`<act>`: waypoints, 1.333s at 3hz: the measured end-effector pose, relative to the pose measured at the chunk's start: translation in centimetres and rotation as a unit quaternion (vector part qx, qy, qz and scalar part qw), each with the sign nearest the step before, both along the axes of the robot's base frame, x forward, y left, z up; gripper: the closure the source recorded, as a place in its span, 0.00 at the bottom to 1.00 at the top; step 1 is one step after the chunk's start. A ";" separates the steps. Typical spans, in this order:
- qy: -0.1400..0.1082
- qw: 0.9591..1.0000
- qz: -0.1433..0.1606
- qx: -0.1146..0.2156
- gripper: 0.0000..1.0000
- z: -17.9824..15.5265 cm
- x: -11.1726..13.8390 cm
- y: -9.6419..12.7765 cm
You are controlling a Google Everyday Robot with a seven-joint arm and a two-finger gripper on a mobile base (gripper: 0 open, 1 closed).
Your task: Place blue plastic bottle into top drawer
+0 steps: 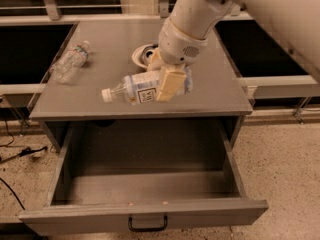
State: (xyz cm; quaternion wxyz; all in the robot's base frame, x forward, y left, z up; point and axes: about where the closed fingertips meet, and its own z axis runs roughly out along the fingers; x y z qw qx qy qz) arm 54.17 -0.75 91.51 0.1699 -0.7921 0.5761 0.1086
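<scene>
The blue plastic bottle [136, 91], clear with a white cap and a pale label with black print, hangs on its side above the front of the cabinet top, cap pointing left. My gripper [169, 82] is shut on its right half, the tan fingers [170, 84] clamped over the body. The white arm reaches down from the upper right. The top drawer [145, 219] is pulled wide open below, grey, with a small black handle at the middle of its front panel. Its inside holds nothing I can see.
A smaller, thinner clear bottle [69, 62] lies on the cabinet top [115, 39] at the far left. A white bowl-like object [141, 54] sits behind the gripper, partly hidden. Dark cables [15, 154] run over the speckled floor at the left.
</scene>
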 end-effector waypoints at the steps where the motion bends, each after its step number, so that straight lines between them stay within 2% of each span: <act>1: -0.008 0.999 -0.050 -0.009 1.00 -0.7 -3.0 -0.5; 2: -0.005 0.995 -0.099 -0.007 1.00 -6.1 -5.1 0.4; 3: -0.005 0.995 -0.097 -0.007 1.00 -6.0 -5.1 0.5; 4: 0.016 0.994 -0.103 0.016 1.00 -8.9 -6.3 0.8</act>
